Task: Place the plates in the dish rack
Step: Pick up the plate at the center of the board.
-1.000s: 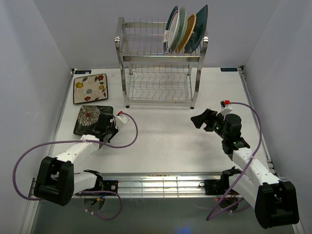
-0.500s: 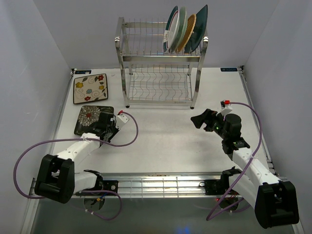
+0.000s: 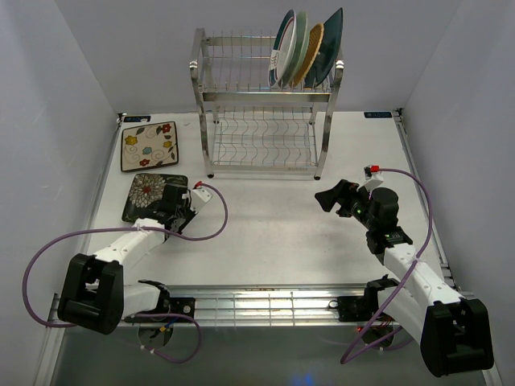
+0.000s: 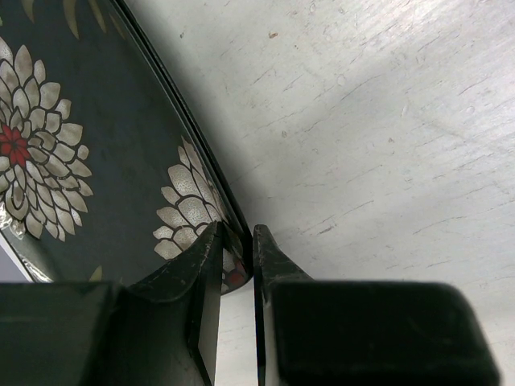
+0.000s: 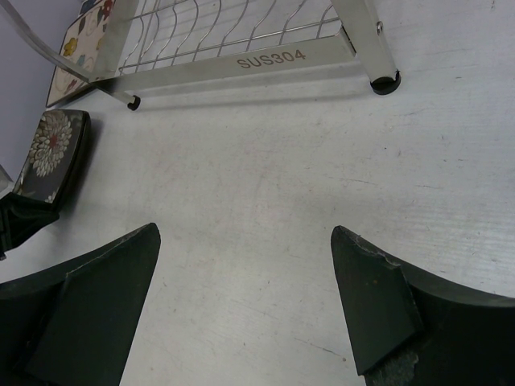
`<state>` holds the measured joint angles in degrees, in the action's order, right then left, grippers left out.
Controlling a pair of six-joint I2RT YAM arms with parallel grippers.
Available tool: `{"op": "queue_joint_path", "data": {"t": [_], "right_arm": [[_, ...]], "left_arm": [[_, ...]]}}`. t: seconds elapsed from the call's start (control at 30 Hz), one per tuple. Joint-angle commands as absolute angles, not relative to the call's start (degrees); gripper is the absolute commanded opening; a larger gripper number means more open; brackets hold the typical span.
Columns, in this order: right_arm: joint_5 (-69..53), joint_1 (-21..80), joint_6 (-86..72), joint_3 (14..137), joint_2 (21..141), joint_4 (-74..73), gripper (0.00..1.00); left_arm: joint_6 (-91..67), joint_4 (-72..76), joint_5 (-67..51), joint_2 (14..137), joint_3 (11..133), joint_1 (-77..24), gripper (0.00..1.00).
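The left pincer (image 4: 237, 241) is pinching the near right rim of the dark floral plate (image 4: 80, 145): in the left wrist view its two fingers stand almost together with the thin dark edge caught between them. The rest of that plate spreads away from the pincer to its left and forward, low over the table (image 3: 265, 233). A shadow runs under the held edge, but I cannot tell whether the edge is off the surface.

The right pincer (image 5: 244, 241) is spread wide and holds nothing. It hangs over bare table well to the right of the left pincer and points toward the rack's foot.

Just beyond the left pincer, past the dark plate, the cream floral rectangular plate (image 3: 149, 145) lies flat on the table. Farther off, ahead and to the right of the left pincer, stands the dish rack (image 3: 261, 129). Four plates stand on edge at the right end of its upper tier: the white striped-rim plate (image 3: 282, 48), the pale green plate (image 3: 298, 44), the woven orange-tan plate (image 3: 314, 48) and the teal plate (image 3: 331, 40).

By my reading, four of six plates are loaded and the fifth is being picked up. The next move calls for a firm hold on that thin rim, a lift that tips the plate upright, and a carry forward and right to a free slot left of the standing four. A pinch this close to the edge could let the plate swing or slip.
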<state>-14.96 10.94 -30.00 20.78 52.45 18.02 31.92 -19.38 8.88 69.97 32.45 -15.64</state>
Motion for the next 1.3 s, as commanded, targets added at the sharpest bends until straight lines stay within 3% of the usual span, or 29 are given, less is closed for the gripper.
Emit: {"op": "queue_joint_path", "data": {"t": [0.0,0.17,0.3,0.37,0.57,0.63,0.8,0.93,1.1,1.27], "right_arm": [[-15.21,10.81,-30.06,22.06,51.59,20.13,0.93],[-15.29,10.81,-30.06,22.06,51.42,19.95,0.93],[-15.29,10.81,-30.15,22.06,51.50,20.13,0.93],[-15.38,10.81,-30.23,21.97,51.50,20.13,0.93],[-15.56,10.81,-30.32,21.89,51.59,20.21,0.93],[-15.47,10.81,-30.32,21.88,51.59,20.21,0.93],[-15.47,10.81,-30.32,21.88,51.50,20.21,0.93],[-15.47,10.81,-30.41,21.88,51.68,20.21,0.93],[-15.64,10.81,-30.32,21.89,51.59,20.21,0.93],[-15.47,10.81,-30.41,21.80,51.50,20.21,0.93]], "left_arm": [[30.94,-20.56,5.98,68.64,34.54,-15.12,0.24],[30.85,-21.80,5.54,68.20,34.89,-15.03,0.40],[30.85,-21.88,5.45,67.06,34.89,-14.94,0.45],[30.85,-22.15,5.28,66.62,35.07,-14.77,0.45],[30.85,-22.76,5.45,65.57,35.16,-14.50,0.24],[31.02,-22.76,5.54,65.74,34.81,-14.33,0.24],[31.20,-21.71,7.21,67.41,34.28,-14.24,0.37],[31.20,-21.53,6.50,67.15,34.10,-14.15,0.41],[31.20,-21.09,6.68,67.24,33.84,-14.06,0.39],[31.29,-20.57,6.68,68.38,33.22,-13.97,0.29]]}}
